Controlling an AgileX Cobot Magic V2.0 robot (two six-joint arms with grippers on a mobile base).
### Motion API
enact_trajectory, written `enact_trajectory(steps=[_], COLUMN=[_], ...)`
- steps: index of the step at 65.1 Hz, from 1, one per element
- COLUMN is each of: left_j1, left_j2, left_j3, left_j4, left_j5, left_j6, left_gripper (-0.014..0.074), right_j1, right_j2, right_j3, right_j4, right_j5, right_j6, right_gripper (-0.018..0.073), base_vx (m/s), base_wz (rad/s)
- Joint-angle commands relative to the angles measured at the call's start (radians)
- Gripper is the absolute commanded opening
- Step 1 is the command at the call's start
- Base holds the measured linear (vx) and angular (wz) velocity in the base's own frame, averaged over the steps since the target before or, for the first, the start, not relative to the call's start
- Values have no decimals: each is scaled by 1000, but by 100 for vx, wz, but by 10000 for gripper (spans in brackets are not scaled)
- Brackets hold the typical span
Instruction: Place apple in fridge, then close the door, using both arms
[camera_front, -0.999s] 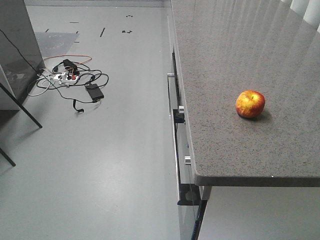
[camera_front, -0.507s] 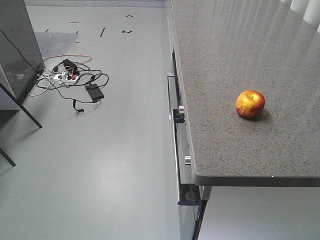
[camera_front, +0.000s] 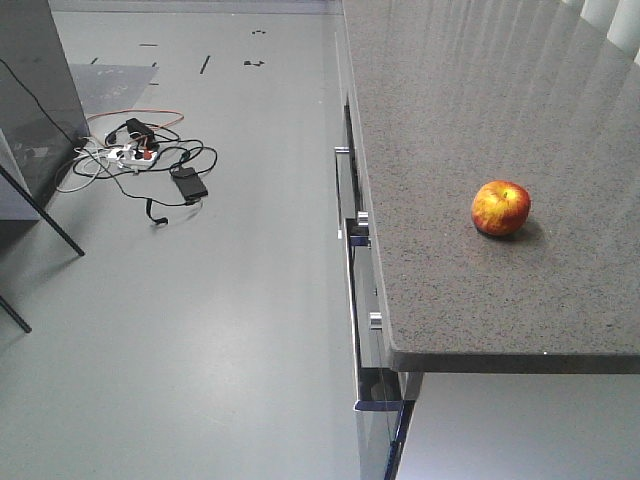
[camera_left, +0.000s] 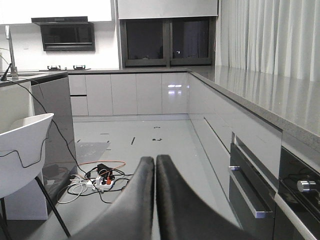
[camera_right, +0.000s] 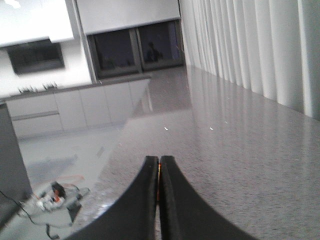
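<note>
Apple (camera_front: 500, 208) unmoved on counter (camera_front: 470, 110)

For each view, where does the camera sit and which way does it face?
Exterior front: high, looking down at apple, counter, floor; no robot parts.
Left wrist: low, facing far cabinets; shut left gripper shows.
Right wrist: above counter, facing windows; shut right gripper shows.
All share the floor cables.

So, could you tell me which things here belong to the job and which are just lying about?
Job: glossy red-and-yellow round apple on grey speckled counter; black left gripper, shut; black right gripper, shut. No fridge in view.
Lying about: tangled black, white and orange floor cables; white chair.
</note>
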Motion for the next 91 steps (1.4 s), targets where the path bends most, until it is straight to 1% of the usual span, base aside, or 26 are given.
enact_trajectory(steps=[1, 7, 11, 14, 15, 20, 21, 24, 27, 35, 41, 48, 56, 65, 76, 79, 91], left_j1=[-4, -4, -4, -4, -4, -4, -4, -4, -4, -4, -4, -4, -4, -4, -4, -4, -4], left_j2=[-16, -16, -16, -16, -16, -16, -16, -16, -16, -16, -16, -16, -16, -16, -16, -16, -16], left_j3=[-18, -18, -18, -18, -18, -18, -18, -18, -18, -18, -18, -18, -18, -18, -18, -18, -18], left_j4=[-4, -4, -4, -4, -4, -4, -4, -4, -4, -4, -4, -4, -4, -4, -4, -4, -4], left_j5=[-78, -78, -78, -78, -78, -78, -78, -78, -78, -78, -78, -78, -78, -78, -78, -78, -78], left_j6=[-12, -12, -12, -12, -12, -12, -12, -12, -12, -12, -12, -12, -12, -12, -12, -12, -12], left_gripper=[-7, -7, -7, -7, -7, -7, -7, -7, -7, -7, -7, -7, -7, -7, -7, -7, -7], right_j1=[-4, -4, -4, -4, -4, -4, -4, -4, -4, -4, -4, -4, -4, -4, -4, -4, -4], right_j2=[126, 229, 299, 337, 355, 413, 427, 451, 474, 521, 565, 644, 786, 987, 1256, 1316, 1545], right_j3=[-158, -276, -336, -372, -385, -417, -421, -426, -426, -426, -431, -497, -633, -816, -1034, -1076, -1231], right_j4=[-14, 29, 79, 112, 128, 175, 178, 184, 186, 188, 187, 189, 198, 264, 374, 392, 400], right_j5=[75, 144, 176, 182, 181, 165, 157, 144, 123, 109, 82, 85, 115, 208, 321, 339, 373], right_j6=[-74, -176, -253, -306, -324, -361, -367, -383, -386, -393, -432, -457, -449, -463, -555, -563, -553], right_gripper=[38, 132, 233, 332, 377, 534, 577, 665, 730, 722, 712, 704, 699, 695, 686, 685, 680], base_vx=[0, 0, 0, 0, 0, 0, 0, 0, 0, 0, 0, 0, 0, 0, 0, 0, 0], base_wz=[0, 0, 0, 0, 0, 0, 0, 0, 0, 0, 0, 0, 0, 0, 0, 0, 0])
